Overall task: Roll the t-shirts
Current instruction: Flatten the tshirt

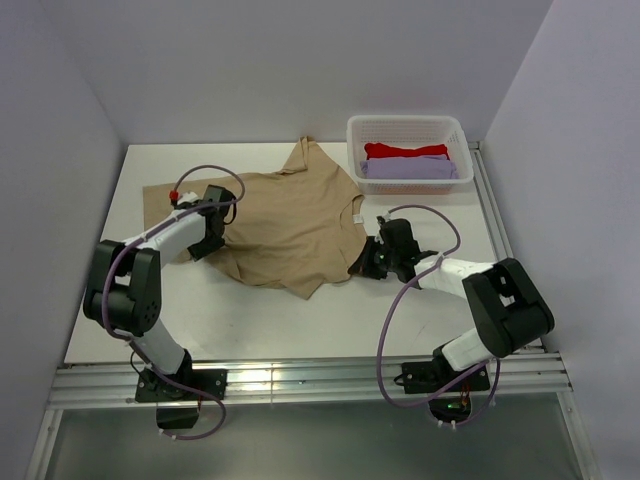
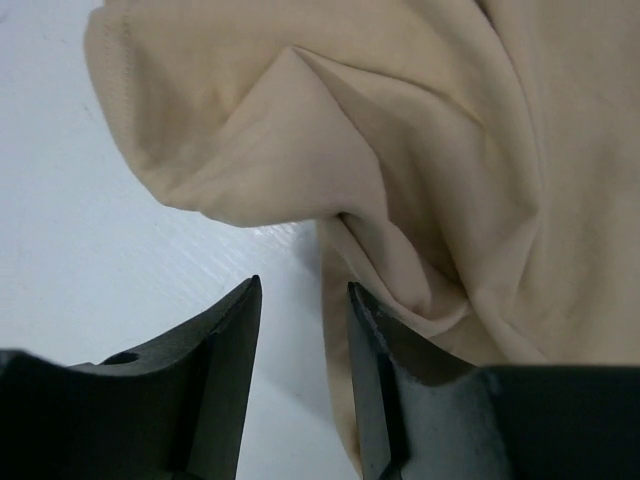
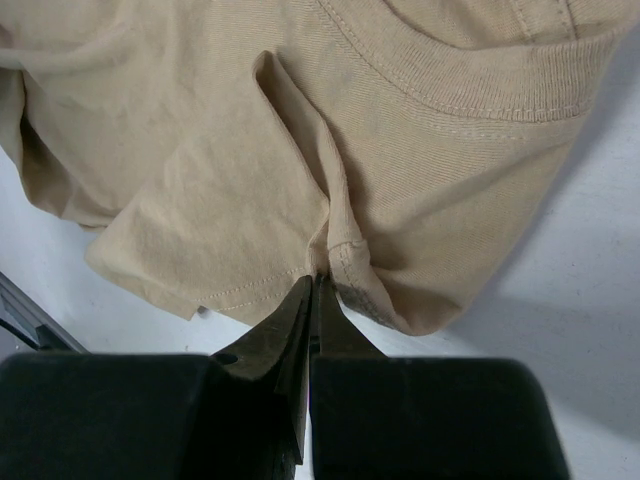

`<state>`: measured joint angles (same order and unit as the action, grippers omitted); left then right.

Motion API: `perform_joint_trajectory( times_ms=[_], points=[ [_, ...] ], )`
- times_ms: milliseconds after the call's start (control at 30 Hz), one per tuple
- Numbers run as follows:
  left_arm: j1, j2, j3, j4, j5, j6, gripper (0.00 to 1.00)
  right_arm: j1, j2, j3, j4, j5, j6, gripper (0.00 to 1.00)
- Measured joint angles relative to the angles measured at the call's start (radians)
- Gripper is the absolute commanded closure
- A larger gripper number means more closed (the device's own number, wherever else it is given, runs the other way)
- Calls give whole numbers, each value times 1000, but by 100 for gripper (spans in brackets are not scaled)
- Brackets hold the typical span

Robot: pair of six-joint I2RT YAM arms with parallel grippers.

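Right claw (image 3: 312,288) is clenched on a stitched edge of the tan-beige cotton t-shirt (image 1: 290,215) spread on the white counter (image 1: 300,320); left claw (image 2: 302,292) stands released beside crumpled cloth. One-sided pulling would likely skew the shirt or slip the pinch.

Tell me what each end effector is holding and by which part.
The right end effector is shut on the tan t-shirt, pinching a bunched stitched hem near the collar. The left end effector is open at the shirt's edge, holding nothing.
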<state>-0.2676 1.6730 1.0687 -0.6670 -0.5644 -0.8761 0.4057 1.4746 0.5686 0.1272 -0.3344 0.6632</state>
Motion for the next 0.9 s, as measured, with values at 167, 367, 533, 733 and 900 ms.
perform_joint_trajectory(
  times_ms=[167,367,533,733,900],
  points=[
    [15,0,1,-10,-22,2,57,0,3,0,0,0,0,100],
    [74,0,1,16,-19,26,60,0,11,0,0,-3,0,100],
    [92,34,24,26,-37,38,68,1,14,0,0,-3,0,100],
    [92,98,56,63,-36,64,65,1,15,0,0,-3,0,100],
    [92,107,58,80,-34,75,65,1,15,0,0,-3,0,100]
  ],
)
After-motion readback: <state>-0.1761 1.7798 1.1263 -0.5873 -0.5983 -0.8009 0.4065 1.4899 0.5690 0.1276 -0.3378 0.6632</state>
